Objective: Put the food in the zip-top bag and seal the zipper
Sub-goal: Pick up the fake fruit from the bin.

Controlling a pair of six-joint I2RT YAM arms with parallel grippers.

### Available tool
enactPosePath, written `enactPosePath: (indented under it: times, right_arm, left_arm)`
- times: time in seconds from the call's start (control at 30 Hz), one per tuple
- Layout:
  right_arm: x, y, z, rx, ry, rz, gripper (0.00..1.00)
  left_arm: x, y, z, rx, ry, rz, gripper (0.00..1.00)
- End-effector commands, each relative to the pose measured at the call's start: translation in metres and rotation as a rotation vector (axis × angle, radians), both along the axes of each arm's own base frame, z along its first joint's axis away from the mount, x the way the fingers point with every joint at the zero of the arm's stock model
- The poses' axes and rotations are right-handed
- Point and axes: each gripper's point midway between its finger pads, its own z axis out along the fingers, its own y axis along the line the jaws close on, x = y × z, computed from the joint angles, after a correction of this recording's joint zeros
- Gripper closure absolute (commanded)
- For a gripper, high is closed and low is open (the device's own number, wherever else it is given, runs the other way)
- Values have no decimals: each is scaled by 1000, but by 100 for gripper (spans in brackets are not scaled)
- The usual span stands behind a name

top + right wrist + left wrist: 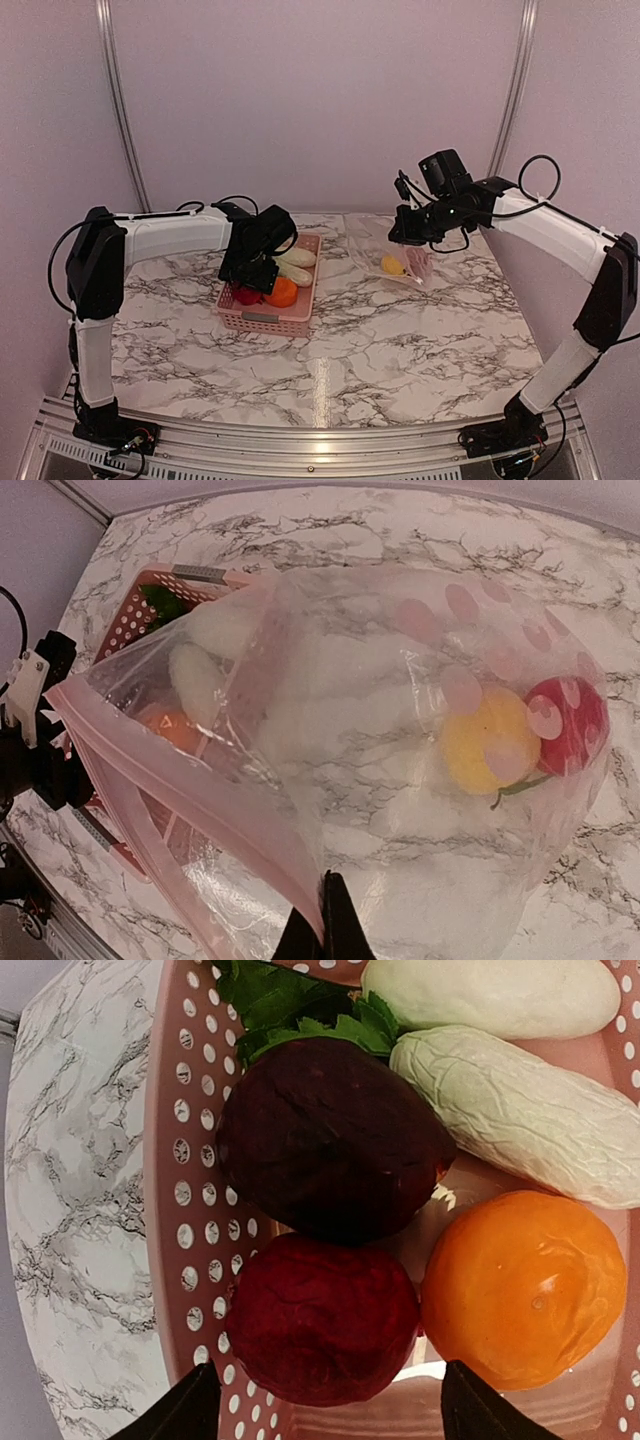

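Observation:
My left gripper (pixel 250 272) is open above the pink basket (pixel 262 318), its fingertips (pixel 190 1410) either side of a red toy fruit (pixel 322 1317). Beside it lie a dark purple one (pixel 325 1140), an orange one (pixel 528 1285), two white oblong ones (pixel 525 1110) and leafy green (pixel 290 1005). My right gripper (pixel 325 925) is shut on the pink zipper edge of the clear zip-top bag (pixel 400 770), holding its mouth open towards the basket. A yellow fruit (pixel 490 740) and a red one (pixel 570 720) lie inside the bag (pixel 395 262).
The marble table's (pixel 400 340) right and back edges run close to the bag. Metal frame posts (pixel 115 90) stand at the back corners, and a metal rail (pixel 300 440) runs along the near edge.

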Motion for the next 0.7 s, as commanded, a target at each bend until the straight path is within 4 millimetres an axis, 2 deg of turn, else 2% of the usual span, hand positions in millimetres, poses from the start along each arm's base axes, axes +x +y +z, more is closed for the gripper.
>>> enactPosePath:
  times: [0.0,0.67]
  right_arm:
    - [-3,3,17,44,-33,-4,100]
    - [-11,1,15,58,-15,-2,100]
  left_arm:
    - [1,9,-10,71,28,-2,22]
    - [23,7,-41,129,26,-27,20]
